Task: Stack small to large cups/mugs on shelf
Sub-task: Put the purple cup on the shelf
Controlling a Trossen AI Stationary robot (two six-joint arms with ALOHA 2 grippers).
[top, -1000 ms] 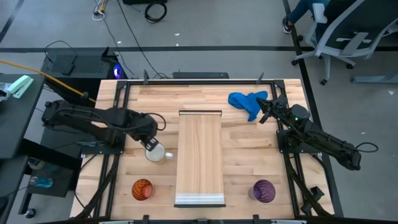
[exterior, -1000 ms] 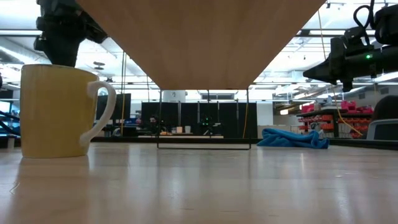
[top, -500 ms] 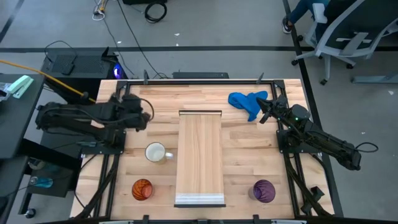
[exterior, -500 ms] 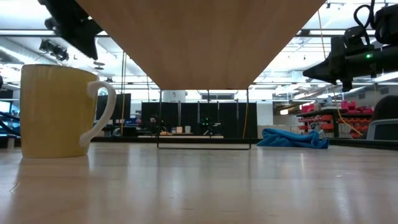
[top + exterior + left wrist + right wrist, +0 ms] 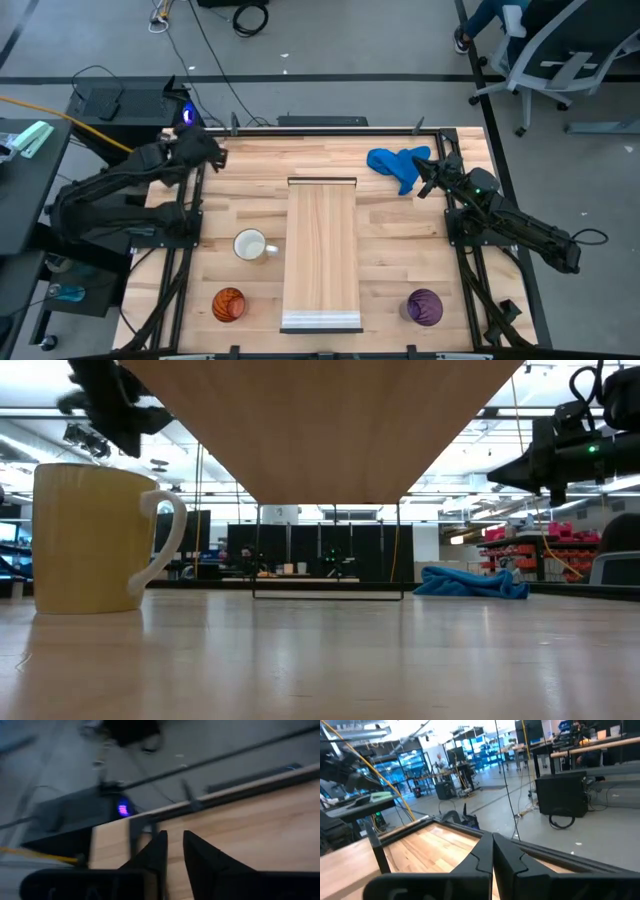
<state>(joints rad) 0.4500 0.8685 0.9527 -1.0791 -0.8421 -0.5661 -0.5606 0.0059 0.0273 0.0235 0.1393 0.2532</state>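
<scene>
1. Standing upright on the desk (image 5: 390,230), the white mug (image 5: 250,245) sits just left of the shelf (image 5: 322,250), which runs down the middle.
2. The orange cup (image 5: 229,304) is near the front-left corner, the purple cup (image 5: 424,307) near the front-right.
3. The left claw (image 5: 213,155) hovers at the back-left edge, fingers narrowly apart, empty.
4. The right claw (image 5: 420,182), clenched and empty, waits beside the blue cloth (image 5: 396,164).

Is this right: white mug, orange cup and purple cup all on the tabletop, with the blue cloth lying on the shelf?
No. The blue cloth lies on the tabletop beyond the shelf, as the high view shows. The white mug, orange cup and purple cup are on the tabletop.
</scene>
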